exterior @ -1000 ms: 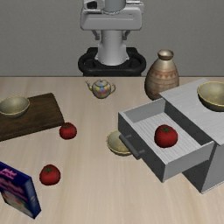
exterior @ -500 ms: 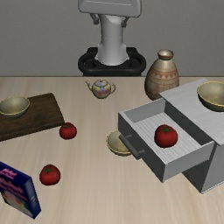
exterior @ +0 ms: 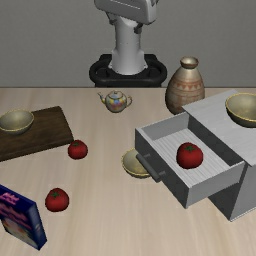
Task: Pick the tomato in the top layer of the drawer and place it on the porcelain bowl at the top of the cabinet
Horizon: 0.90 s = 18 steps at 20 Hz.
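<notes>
— Jaws wide or narrow, can anyone tell? All I get is the white arm (exterior: pixel 128 40) standing up at the far side, over its dark base (exterior: pixel 128 72).

— Nope, can't tell from this either. Everything else is easy to read though. Big tabletop (exterior: pixel 100 130), grey cabinet (exterior: pixel 225 135) on the right, its drawer (exterior: pixel 160 130) pulled open toward the near left. The tomato (exterior: pixel 189 155) sits inside that drawer on the floor of it, nothing touching it.

— And the porcelain bowl (exterior: pixel 242 109)?

— On top of the cabinet, far right. On the left there's a dark wooden board (exterior: pixel 45 135) with another bowl (exterior: pixel 15 122) on it. A brown vase (exterior: pixel 186 87) stands just behind the cabinet, and a blue box (exterior: pixel 20 215) sits at the near left. A small bowl (exterior: pixel 133 163) lies just beside the drawer front. Two loose tomatoes are on the tabletop, one (exterior: pixel 77 150) by the board's corner and one (exterior: pixel 57 199) near the box. A tiny teapot (exterior: pixel 116 100) is in front of the base.
</notes>
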Motion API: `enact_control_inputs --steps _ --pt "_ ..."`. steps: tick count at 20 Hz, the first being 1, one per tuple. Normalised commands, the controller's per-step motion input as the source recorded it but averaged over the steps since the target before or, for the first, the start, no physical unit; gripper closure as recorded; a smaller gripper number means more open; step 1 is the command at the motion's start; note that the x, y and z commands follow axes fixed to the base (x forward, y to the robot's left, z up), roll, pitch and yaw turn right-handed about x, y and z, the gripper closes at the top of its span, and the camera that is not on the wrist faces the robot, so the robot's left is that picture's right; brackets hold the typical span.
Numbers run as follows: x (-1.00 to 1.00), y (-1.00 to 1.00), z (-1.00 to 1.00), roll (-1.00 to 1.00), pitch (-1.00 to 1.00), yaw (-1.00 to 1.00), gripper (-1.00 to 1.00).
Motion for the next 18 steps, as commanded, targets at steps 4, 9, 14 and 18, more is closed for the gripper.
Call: enact_control_inputs --steps 4,9,14,18 --pt "0.25 0.00 0.00 0.00 0.00 -0.34 -1.00" --pt "1.00 0.00 0.00 0.00 0.00 0.00 -1.00" --pt "1.00 0.00 0.00 0.00 0.00 0.00 -1.00" --pt "1.00 0.00 0.00 0.00 0.00 0.00 -1.00"
